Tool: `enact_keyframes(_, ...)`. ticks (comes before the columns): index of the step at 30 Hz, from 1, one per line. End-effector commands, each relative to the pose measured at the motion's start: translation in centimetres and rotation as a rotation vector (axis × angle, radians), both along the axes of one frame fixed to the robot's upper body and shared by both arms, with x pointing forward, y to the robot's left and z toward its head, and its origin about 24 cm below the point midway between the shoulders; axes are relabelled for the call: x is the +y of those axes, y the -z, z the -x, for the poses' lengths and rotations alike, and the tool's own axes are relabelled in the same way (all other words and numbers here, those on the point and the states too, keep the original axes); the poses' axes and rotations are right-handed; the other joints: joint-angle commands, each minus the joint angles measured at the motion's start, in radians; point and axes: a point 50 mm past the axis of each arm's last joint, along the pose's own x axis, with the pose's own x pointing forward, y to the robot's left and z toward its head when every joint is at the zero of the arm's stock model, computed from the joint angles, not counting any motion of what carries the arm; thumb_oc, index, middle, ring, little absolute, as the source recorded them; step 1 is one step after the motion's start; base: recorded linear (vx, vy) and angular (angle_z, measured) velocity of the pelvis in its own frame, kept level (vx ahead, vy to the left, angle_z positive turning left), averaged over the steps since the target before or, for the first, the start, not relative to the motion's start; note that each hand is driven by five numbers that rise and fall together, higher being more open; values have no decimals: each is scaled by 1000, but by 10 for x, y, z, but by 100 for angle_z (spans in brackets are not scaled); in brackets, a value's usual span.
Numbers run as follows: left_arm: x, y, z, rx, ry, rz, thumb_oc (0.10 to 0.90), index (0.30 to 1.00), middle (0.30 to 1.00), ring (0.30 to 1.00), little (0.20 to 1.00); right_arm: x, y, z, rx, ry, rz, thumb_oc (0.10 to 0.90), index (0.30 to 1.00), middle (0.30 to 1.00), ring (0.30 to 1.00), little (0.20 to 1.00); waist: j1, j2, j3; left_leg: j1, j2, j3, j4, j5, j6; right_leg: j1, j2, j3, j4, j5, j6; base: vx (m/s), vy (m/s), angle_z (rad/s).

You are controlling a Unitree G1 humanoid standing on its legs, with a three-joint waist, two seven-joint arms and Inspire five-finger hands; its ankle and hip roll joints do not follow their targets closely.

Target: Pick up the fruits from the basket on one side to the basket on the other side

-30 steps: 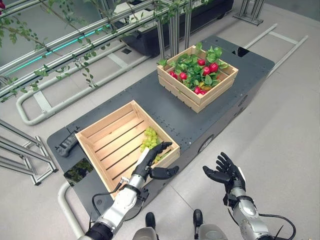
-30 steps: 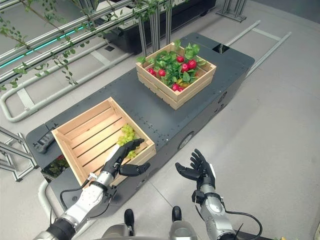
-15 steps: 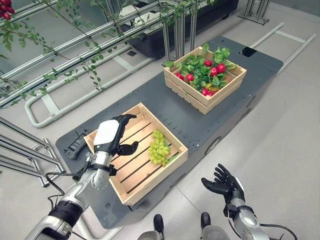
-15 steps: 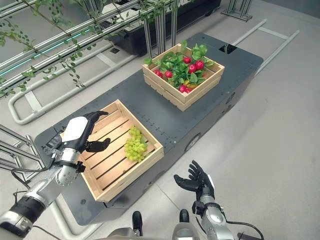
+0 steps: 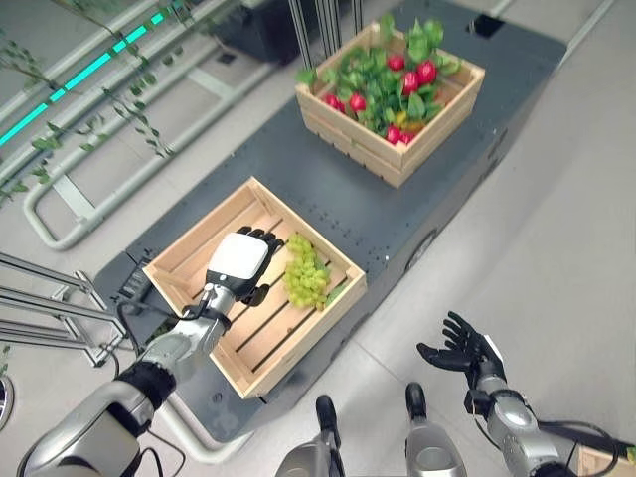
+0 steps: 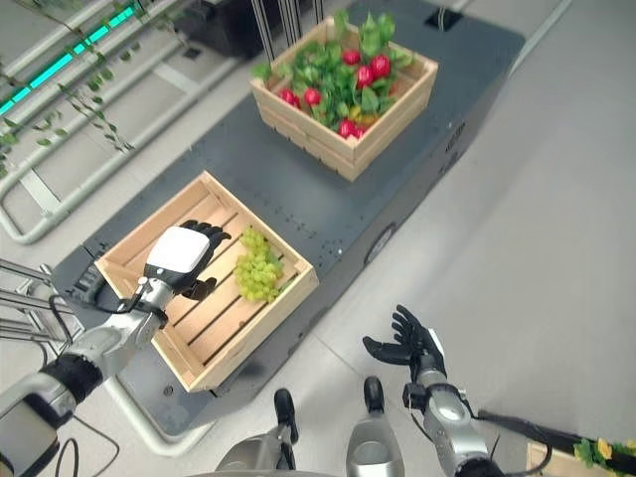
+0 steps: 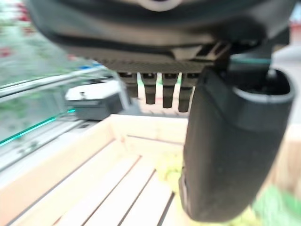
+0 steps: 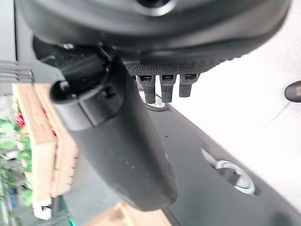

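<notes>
Approach step: the left hand (image 5: 238,264), fingers relaxed and holding nothing, hovers just beside the grape bunch (image 5: 306,278) in the near crate (image 5: 204,253). Next: lower, close on the bunch. The right hand (image 5: 465,350) idles, spread.

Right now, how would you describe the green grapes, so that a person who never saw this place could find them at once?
On the dark grey platform stand two wooden crates. Take the near crate, the one with bare slats, not the far crate full of leaves and red fruits. The green grapes lie at its right side, beside the left hand; they are the one fruit in it.
</notes>
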Motion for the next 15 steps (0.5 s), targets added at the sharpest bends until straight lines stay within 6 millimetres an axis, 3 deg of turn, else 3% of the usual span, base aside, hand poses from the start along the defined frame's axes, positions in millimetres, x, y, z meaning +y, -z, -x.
enact_keyframes(1, 26, -80, -26, -326, -68, -94, 800, 900, 900, 900, 900, 13, -33, -26, -171, -85, -38, 800, 900, 900, 900, 900, -15, -67, 27, -57, -8, -6, 140, -56, -47, -87, -24, 16, 171, -40, -53, -149, -1, 5)
enact_keyframes(5, 24, -116, -36, -489, -53, -191, 800, 900, 900, 900, 900, 15, -45, -42, -213, -100, -44, 800, 900, 900, 900, 900, -15, -83, 88, -147, -12, -15, 212, -58, -47, -175, -9, 18, 243, -51, -67, -147, -26, 0)
enact_keyframes(10, 20, -145, -42, -603, -19, -282, 800, 900, 900, 900, 900, 18, -54, -51, -250, -96, -51, 800, 900, 900, 900, 900, -9, -99, 122, -226, -8, -9, 281, -68, -46, -250, -4, 0, 316, -72, -74, -105, -52, 2)
enact_keyframes(15, 14, -155, -46, -590, 1, -364, 800, 900, 900, 900, 900, 15, -60, -57, -269, -72, -50, 800, 900, 900, 900, 900, -3, -108, 122, -321, -1, -11, 361, -87, -44, -341, -6, -2, 395, -93, -80, -58, -32, 11)
